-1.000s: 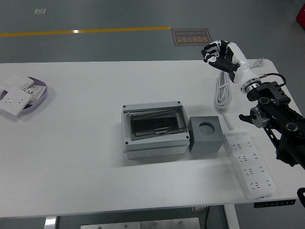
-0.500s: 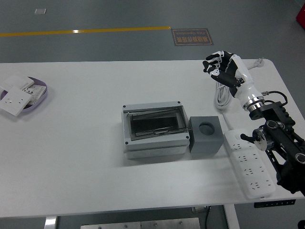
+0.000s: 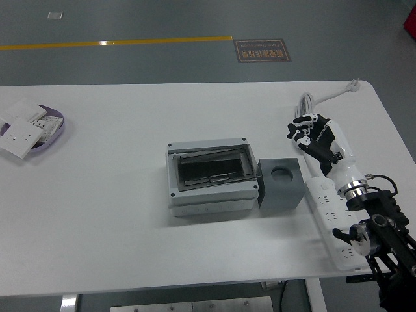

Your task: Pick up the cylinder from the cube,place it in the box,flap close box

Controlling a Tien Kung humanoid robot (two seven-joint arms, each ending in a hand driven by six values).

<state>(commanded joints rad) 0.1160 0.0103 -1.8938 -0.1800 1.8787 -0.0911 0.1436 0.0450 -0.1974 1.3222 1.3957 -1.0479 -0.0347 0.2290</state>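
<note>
Right hand (image 3: 312, 132): over the right part of the white worktop (image 3: 110, 214), well clear of the task's things, wrist and black arm trailing back to the lower right corner. Fingers (image 3: 300, 134) loosely bent and relaxed, not pressed together, clasping nothing. Beneath the forearm, a white power strip (image 3: 328, 208) lying flat and running toward the near edge. Just beyond the hand, a looped white cable (image 3: 305, 103) leading off to the far right corner.

At the centre, the grey box (image 3: 211, 198), squarely set, with a dark flap (image 3: 211, 168) lying within its rim; hard to tell whether fully down or slightly raised. Touching the box's right wall, the dark grey cube (image 3: 281, 194), upright, with a round recess (image 3: 283, 173) in its top face. Inside that recess only a flat grey tone: no telling from this view whether the cylinder sits there, and no telling either whether it lies in the box under the flap.

Far left, near the worktop's edge, a purple-rimmed plate (image 3: 57, 123) bearing white switch plates (image 3: 18, 138), one of them overhanging the plate's near side. Beyond the worktop, grey floor with a yellow line (image 3: 117, 43) and a dark floor sign (image 3: 261, 49).
</note>
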